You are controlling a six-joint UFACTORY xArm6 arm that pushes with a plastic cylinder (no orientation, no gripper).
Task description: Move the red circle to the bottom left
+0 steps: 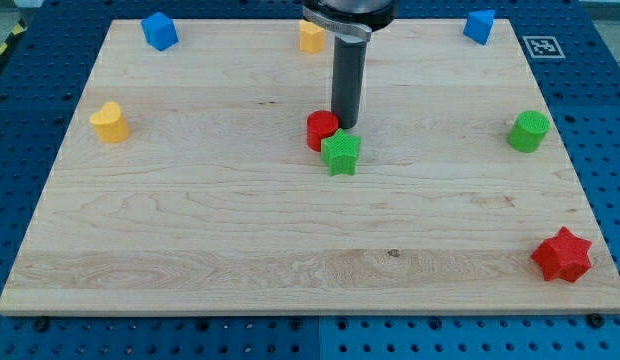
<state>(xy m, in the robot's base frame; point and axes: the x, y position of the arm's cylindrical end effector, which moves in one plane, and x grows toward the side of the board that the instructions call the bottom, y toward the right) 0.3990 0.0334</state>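
A single arm enters from the view's top centre, only its rounded dark lower housing visible. From it a straight dark rod hangs upright — no tilt to either side. My tip [346, 125] rests at the rod's lower end on the tabletop [190, 240].

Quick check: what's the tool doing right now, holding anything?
No gripper, just a rod: my tip holds nothing and sits at the red circle's right edge, just above the green star.
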